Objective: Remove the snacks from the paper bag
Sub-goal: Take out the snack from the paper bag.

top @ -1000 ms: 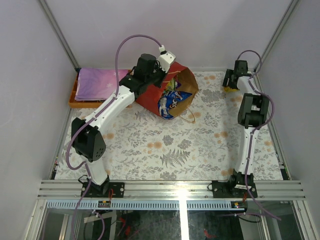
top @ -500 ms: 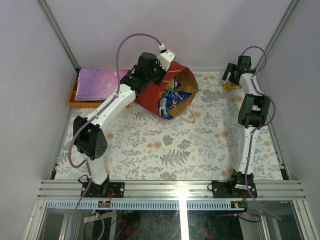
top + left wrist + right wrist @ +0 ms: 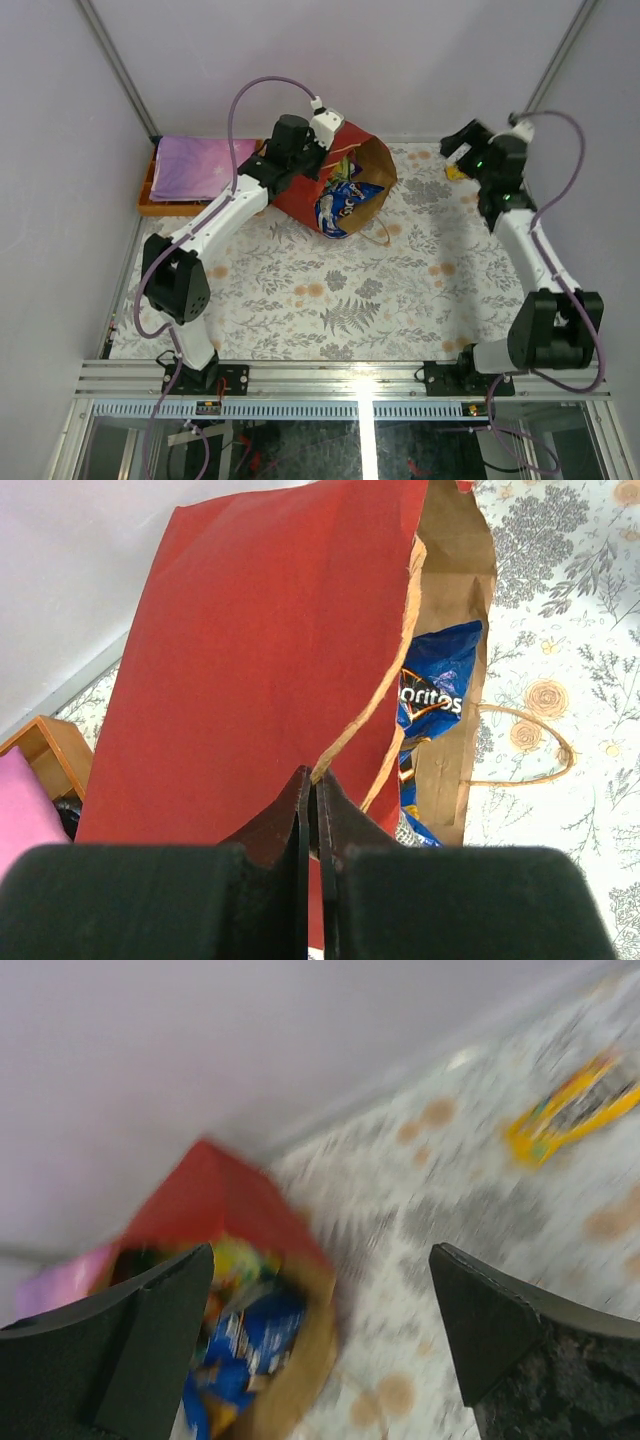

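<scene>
A floral-printed desk [image 3: 400, 290] sits between pale walls [image 3: 420, 60], with an orange tray [image 3: 147, 197] in the far left corner. The left arm reaches to the far middle, its tool [image 3: 312, 780] clenched on the handle of the red paper bag [image 3: 300, 200]. The bag is tipped with its mouth to the right and the blue-white bag [image 3: 347, 198] showing inside. The right arm stretches to the far right. Its tool [image 3: 460, 145] is released, jaws wide, near the small yellow bar [image 3: 570, 1110] lying on the desk.

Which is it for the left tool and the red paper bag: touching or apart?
Touching. The left wrist view shows the left tool shut on the handle of the paper bag, with the tan cord pinched between its fingers.
</scene>
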Robot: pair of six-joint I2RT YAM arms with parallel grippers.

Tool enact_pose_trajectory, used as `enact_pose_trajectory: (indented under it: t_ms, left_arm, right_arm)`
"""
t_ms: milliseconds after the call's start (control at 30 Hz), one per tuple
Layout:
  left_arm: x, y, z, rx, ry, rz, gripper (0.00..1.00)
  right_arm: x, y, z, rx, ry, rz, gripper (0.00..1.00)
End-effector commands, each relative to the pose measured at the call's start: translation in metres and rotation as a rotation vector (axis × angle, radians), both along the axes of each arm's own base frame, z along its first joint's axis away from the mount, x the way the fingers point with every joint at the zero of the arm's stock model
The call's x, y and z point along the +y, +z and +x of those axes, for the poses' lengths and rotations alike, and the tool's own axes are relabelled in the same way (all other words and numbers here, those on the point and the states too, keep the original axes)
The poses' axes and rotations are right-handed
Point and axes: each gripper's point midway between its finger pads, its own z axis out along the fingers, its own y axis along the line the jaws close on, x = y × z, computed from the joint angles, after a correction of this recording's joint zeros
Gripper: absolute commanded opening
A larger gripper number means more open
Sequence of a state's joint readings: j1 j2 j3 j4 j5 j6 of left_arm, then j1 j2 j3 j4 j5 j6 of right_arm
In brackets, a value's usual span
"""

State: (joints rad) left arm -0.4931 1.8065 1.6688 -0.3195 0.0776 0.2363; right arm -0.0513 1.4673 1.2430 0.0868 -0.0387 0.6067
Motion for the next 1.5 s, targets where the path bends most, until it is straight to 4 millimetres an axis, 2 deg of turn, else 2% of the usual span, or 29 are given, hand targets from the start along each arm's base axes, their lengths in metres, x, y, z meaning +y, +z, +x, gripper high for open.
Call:
enact_pose_trajectory:
  t_ms: [0,133,267,300,400,433,500,600,733,833,933,1033,1267,1400,1467]
  left_arm:
    - [0.005,0.043,0.003,-0.111,0.048,-0.104,0.0]
    - [0.009,0.044,0.005,-0.123,0.092,-0.158,0.02]
    - [0.008,0.044,0.006,-0.11,0.112,-0.191,0.07]
    - [0.008,0.044,0.005,-0.104,0.114,-0.196,0.15]
    - [0.01,0.049,-0.001,-0.12,0.113,-0.223,0.66]
    - [0.011,0.052,-0.004,-0.131,0.113,-0.235,0.79]
    - [0.015,0.061,-0.01,-0.167,0.121,-0.271,0.98]
    - [0.02,0.083,-0.021,-0.221,0.129,-0.341,1.0]
    - [0.027,0.107,-0.037,-0.243,0.144,-0.417,1.0]
    - [0.032,0.125,-0.055,-0.264,0.149,-0.534,1.0]
    - [0.035,0.129,-0.073,-0.239,0.176,-0.712,1.0]
    - [0.032,0.11,-0.092,-0.19,0.223,-0.8,1.0]
    - [0.0,0.043,-0.148,-0.093,0.271,-0.757,1.0]
    - [-0.022,0.001,-0.18,0.01,0.28,-0.731,1.0]
    - [-0.027,-0.017,-0.188,0.061,0.32,-0.729,1.0]
  right_arm:
    - [0.074,-0.068,-0.039,0.024,0.109,0.125,0.94]
    - [0.136,-0.107,-0.071,0.055,0.293,0.174,0.81]
    - [0.185,-0.132,-0.084,0.116,0.403,0.181,0.79]
    - [0.193,-0.14,-0.084,0.137,0.412,0.182,0.79]
    - [0.212,-0.149,-0.084,0.171,0.437,0.196,0.84]
    - [0.216,-0.153,-0.083,0.182,0.442,0.199,0.85]
    - [0.224,-0.156,-0.08,0.19,0.449,0.214,0.87]
    - [0.23,-0.161,-0.073,0.191,0.439,0.235,0.87]
    - [0.226,-0.159,-0.057,0.166,0.378,0.237,0.87]
    - [0.225,-0.164,-0.044,0.172,0.353,0.226,0.87]
    - [0.222,-0.166,-0.033,0.164,0.329,0.254,0.87]
    - [0.213,-0.165,-0.024,0.14,0.316,0.305,0.86]
    - [0.189,-0.173,0.005,0.125,0.26,0.403,0.8]
    - [0.186,-0.172,0.021,0.101,0.263,0.442,0.75]
    - [0.188,-0.17,0.025,0.088,0.275,0.462,0.72]
